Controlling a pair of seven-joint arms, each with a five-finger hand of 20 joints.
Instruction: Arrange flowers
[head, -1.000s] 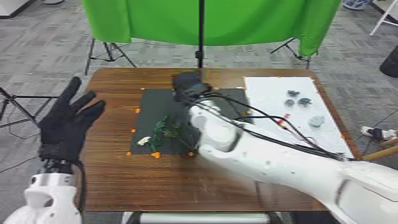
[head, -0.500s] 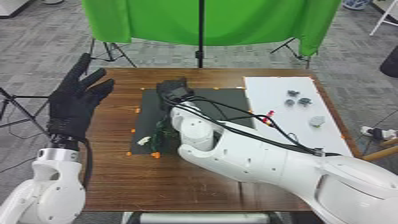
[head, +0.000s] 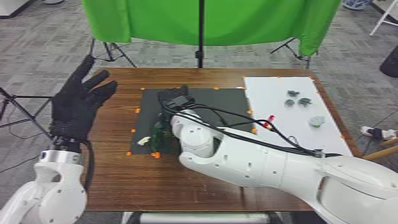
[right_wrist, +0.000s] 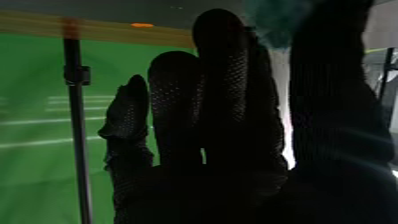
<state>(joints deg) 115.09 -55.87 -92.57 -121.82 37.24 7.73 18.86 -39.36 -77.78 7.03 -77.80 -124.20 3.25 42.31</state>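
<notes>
My right hand (head: 176, 97) is over the far left part of the dark mat (head: 226, 97) in the head view. In the right wrist view this hand (right_wrist: 226, 95) has its fingers straight, and a blurred teal-green thing (right_wrist: 274, 19) lies between fingertips and thumb; contact cannot be told. Green stems (head: 158, 139) with a white bloom (head: 143, 141) lie on the mat's near left part, partly hidden by the right arm. My left hand (head: 75, 106) is open over the table's left edge, holding nothing.
A white sheet (head: 284, 92) at the right bears several small grey-green pieces (head: 305, 101), a pale green one (head: 317, 121) and a red item (head: 268, 121). Orange markers (head: 155, 155) edge the mat. A green cloth (head: 151, 22) hangs behind the table.
Over the last second my right hand has moved left and slightly nearer over the mat, its arm swinging along. My left hand has moved forward.
</notes>
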